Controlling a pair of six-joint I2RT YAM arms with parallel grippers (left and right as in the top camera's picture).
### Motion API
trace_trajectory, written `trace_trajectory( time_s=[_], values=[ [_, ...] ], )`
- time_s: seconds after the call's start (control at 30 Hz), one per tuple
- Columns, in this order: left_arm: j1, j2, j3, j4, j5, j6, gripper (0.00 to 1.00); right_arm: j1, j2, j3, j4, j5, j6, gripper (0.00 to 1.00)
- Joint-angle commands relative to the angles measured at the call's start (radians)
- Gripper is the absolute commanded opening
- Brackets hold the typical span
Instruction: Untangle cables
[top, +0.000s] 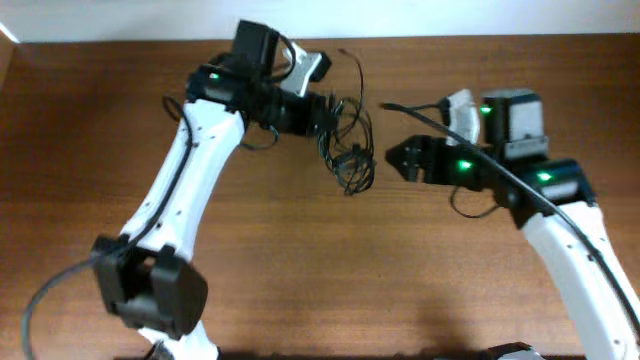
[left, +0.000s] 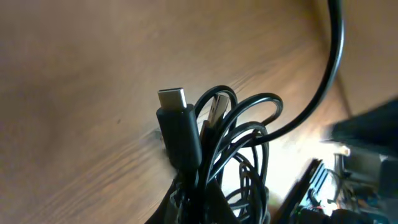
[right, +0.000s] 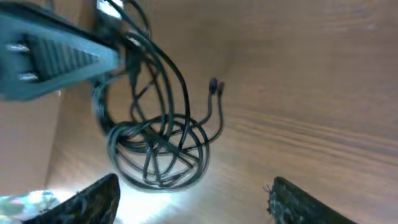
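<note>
The cables (top: 347, 135) are thin black cords in a tangled bunch, hanging from my left gripper (top: 325, 112) above the wooden table. The left gripper is shut on the bunch. In the left wrist view the cables (left: 230, 155) loop up from the jaws, with a silvery-tipped plug (left: 173, 106) sticking up. My right gripper (top: 392, 157) is open and empty, just right of the bunch. In the right wrist view the coiled cables (right: 155, 149) hang ahead of the open fingers (right: 193, 199), with two small plug ends (right: 215, 85) sticking up.
The brown wooden table (top: 320, 270) fills the view, with a white wall strip (top: 400, 15) at the far edge. The white left arm (top: 190, 180) crosses the left half and the right arm (top: 570, 240) the right side.
</note>
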Motion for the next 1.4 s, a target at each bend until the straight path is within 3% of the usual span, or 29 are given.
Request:
trace_trajectory(
  time_s=[0.0,0.1,0.27,0.33,0.37,0.47,0.53,0.63,0.73,0.8,0.83,0.93,0.97,1.07,1.1,1.17,1.37],
  values=[
    [0.020,-0.056,0.022,0.019,0.033,0.000,0.00,0.093,0.055,0.012,0.090,0.065,0.172,0.71],
    [0.024,-0.054,0.021,0.018,0.034,-0.011,0.00,0.153,0.142,0.012,0.214,0.073,0.303,0.60],
    [0.024,-0.054,0.021,0.003,0.035,-0.019,0.01,0.207,0.261,0.012,0.338,0.176,0.374,0.36],
    [0.039,-0.054,0.021,-0.004,0.039,-0.042,0.00,0.200,0.262,0.013,0.334,0.289,0.374,0.04],
    [0.071,-0.054,0.021,-0.004,0.046,-0.075,0.00,0.177,0.246,0.013,0.313,0.290,0.373,0.04],
    [0.195,-0.054,0.021,-0.004,0.086,-0.105,0.00,0.100,0.154,0.013,0.215,0.278,0.332,0.04],
    [0.279,-0.054,0.021,-0.006,0.028,-0.104,0.00,0.014,0.016,0.013,0.095,0.220,0.241,0.04],
    [0.340,-0.054,0.021,-0.042,-0.111,-0.104,0.03,-0.098,-0.113,0.013,-0.110,0.218,0.192,0.04],
    [0.332,-0.054,0.021,-0.045,-0.115,-0.105,0.02,-0.118,-0.113,0.013,-0.196,0.172,0.185,0.04],
    [0.320,-0.054,0.021,-0.045,-0.065,-0.146,0.01,-0.081,-0.087,0.013,-0.163,0.107,0.185,0.28],
    [0.312,-0.054,0.021,-0.044,-0.023,-0.174,0.00,-0.029,-0.056,0.013,-0.132,0.081,0.188,0.56],
    [0.310,-0.054,0.021,-0.045,0.055,-0.299,0.00,0.130,0.066,0.013,-0.014,0.063,0.198,0.68],
    [0.308,-0.054,0.021,-0.045,0.107,-0.280,0.00,0.156,0.102,0.013,0.041,0.062,0.212,0.70],
    [0.282,-0.054,0.021,-0.042,0.340,0.029,0.00,0.167,0.206,0.013,0.208,0.045,0.259,0.70],
    [0.273,-0.054,0.021,-0.042,0.367,0.062,0.00,0.167,0.216,0.013,0.222,0.029,0.259,0.70],
    [0.245,-0.053,0.021,-0.041,0.374,0.107,0.00,0.167,0.224,0.013,0.281,-0.031,0.258,0.70],
    [0.238,-0.052,0.021,-0.022,0.373,0.098,0.00,0.235,0.225,0.013,0.309,-0.052,0.258,0.70]
  ],
)
